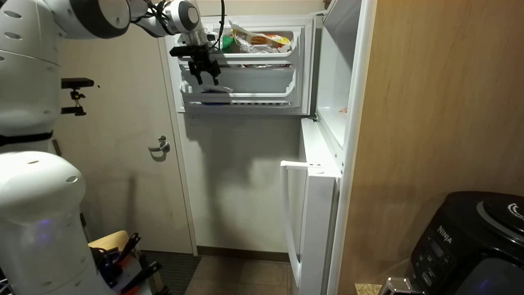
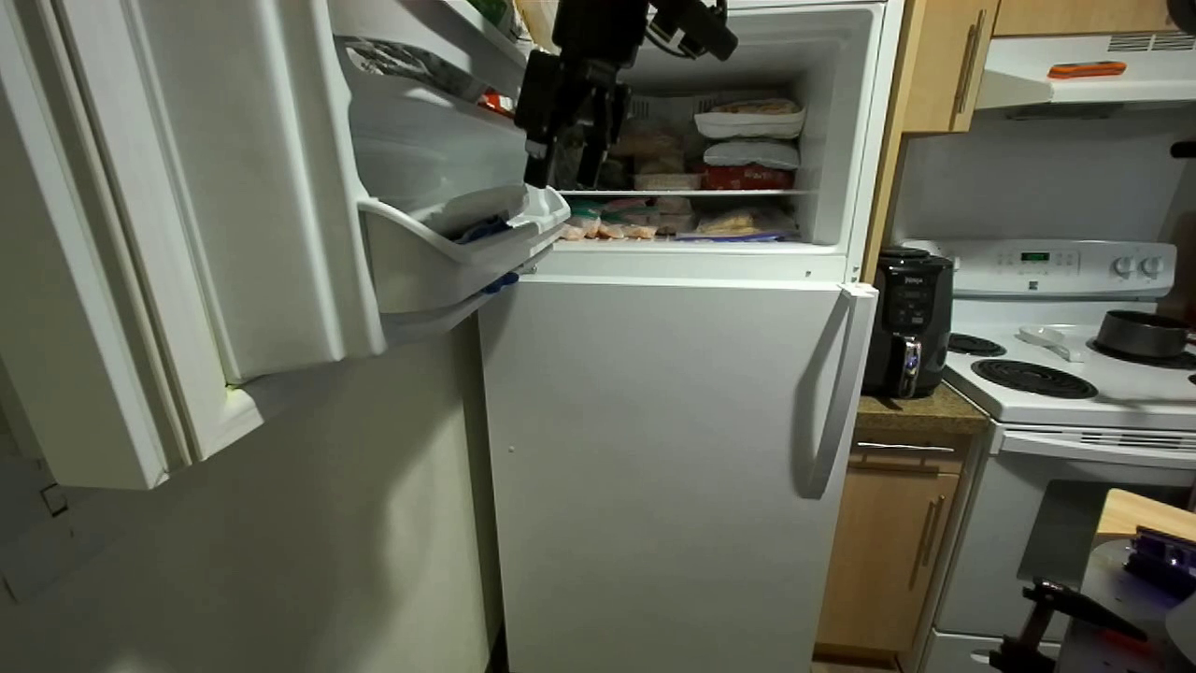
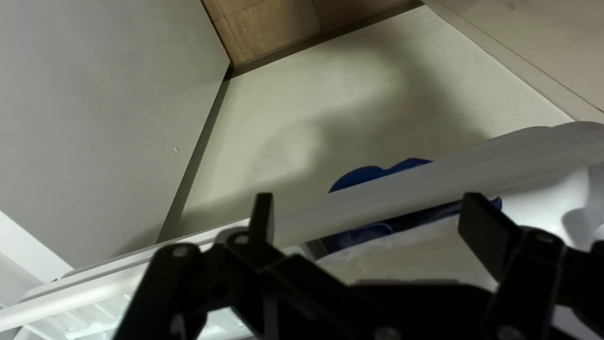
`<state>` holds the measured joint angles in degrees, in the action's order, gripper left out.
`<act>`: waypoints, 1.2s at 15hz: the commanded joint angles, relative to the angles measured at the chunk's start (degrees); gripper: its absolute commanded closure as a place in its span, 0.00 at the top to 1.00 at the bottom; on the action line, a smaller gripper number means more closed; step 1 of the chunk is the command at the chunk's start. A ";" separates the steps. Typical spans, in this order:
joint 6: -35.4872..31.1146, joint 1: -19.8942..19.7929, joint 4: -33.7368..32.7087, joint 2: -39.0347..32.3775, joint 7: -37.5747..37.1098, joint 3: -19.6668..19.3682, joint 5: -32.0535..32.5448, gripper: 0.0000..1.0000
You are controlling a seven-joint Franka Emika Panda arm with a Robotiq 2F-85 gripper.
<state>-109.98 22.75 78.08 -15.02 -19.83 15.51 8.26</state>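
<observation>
Kitchen with freezer door open: the empty tool, its 2 fingers spread, hangs over a white-and-blue package in the lower door bin, seemingly a pre-grasp step calling for careful descent.

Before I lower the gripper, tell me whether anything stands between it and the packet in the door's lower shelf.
Nothing visible lies on top of the packet under the open gripper. The shelf's front rail, however, runs alongside, and in the wrist view one fingertip overlaps it, so that finger might catch going down.
</observation>
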 commanded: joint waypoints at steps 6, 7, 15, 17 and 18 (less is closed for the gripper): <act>0.43 0.31 -0.20 0.22 -0.65 -0.03 0.58 1.00; 0.69 0.59 -0.36 0.55 -1.15 0.08 0.70 1.00; 3.23 4.00 -5.65 0.67 -2.05 0.45 1.06 1.00; 4.21 4.76 -7.60 0.28 -1.89 0.31 1.44 1.00; 4.49 5.06 -8.47 0.01 -1.83 0.22 1.63 1.00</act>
<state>-107.28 26.98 71.83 -14.75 -20.13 15.87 8.27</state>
